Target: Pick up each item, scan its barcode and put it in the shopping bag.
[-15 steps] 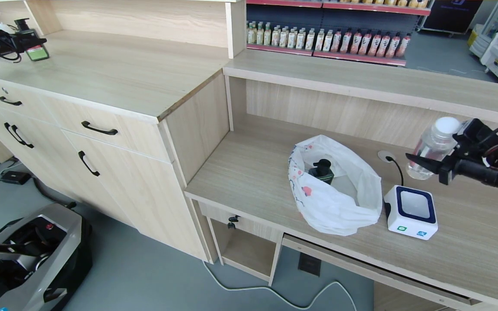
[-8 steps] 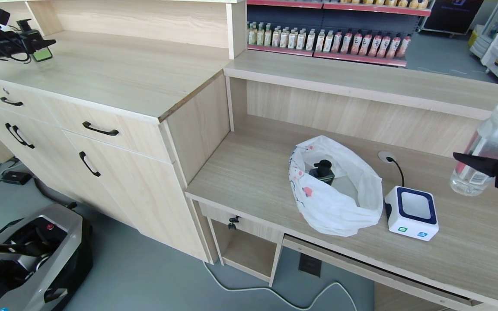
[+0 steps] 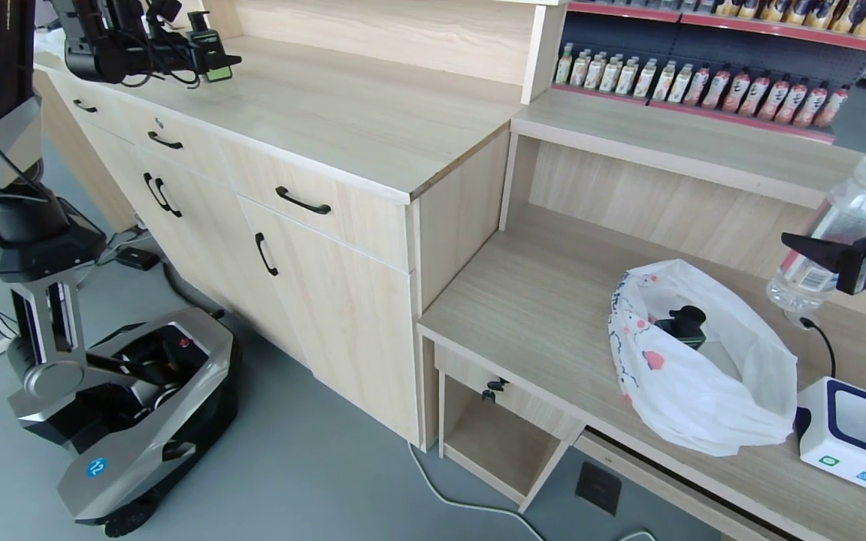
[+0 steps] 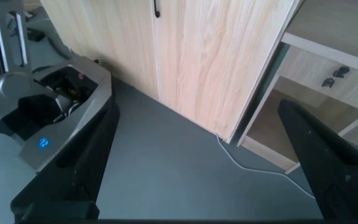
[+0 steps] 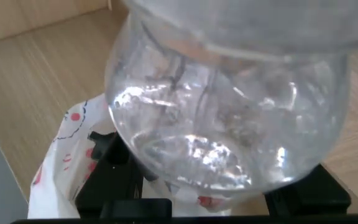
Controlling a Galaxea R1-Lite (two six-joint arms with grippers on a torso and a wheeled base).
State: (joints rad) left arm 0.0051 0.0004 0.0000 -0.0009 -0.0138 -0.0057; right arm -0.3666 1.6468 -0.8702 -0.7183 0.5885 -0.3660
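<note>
Bottle [image 3: 846, 218]: hanging above the lower counter [image 3: 538, 300] at the far right of the head view, leaning with the long axis running from base at 7 o'clock to white cap at 1 o'clock. Showing clear plastic with a red-and-white label band low on the body, and looking see-through at the base in the right wrist view. Being clamped round the lower body by the right gripper [image 3: 805, 255], black fingers pressing on either side. Lying at 7 o'clock from it, a white shopping bag [image 3: 704, 391], mouth gaping, holding a dark item [image 3: 685, 323]. Sitting at 6 o'clock, just beside the bag, a white scanner [image 3: 850, 432], with a black cable [image 3: 824, 346] running below the bottle. Hovering in front of the counters, out of the head view, well apart, the left gripper [image 3: 219, 64], fingers spread wide with nothing between.
</note>
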